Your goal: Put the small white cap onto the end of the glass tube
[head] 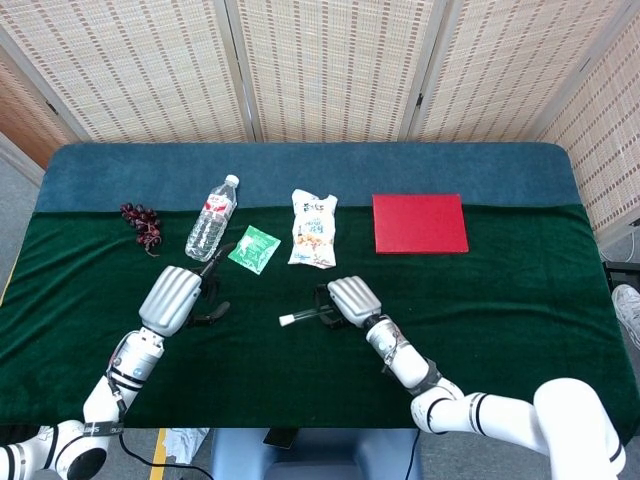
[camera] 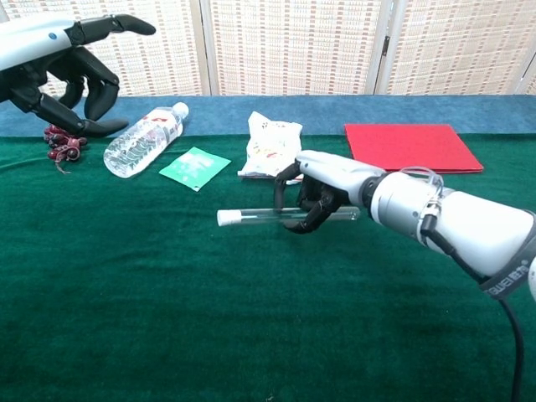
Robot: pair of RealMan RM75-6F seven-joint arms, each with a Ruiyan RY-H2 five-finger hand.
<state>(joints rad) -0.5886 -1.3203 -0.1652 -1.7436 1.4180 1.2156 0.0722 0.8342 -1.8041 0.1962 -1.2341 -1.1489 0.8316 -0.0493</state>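
Green cloth under my right hand, which grips the glass tube level, small white cap seated leftward, while my left hand hangs spread, empty, well apart.

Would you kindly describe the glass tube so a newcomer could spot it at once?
On the green table cloth, look in front of the snack bag. The right hand holds the glass tube level there: the only clear, thin rod, white-capped at its left end.

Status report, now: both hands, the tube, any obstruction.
Right hand grips glass tube, level above the cloth. White cap sits on its end. Left hand raised, fingers apart, holding nothing. Nothing in the way.
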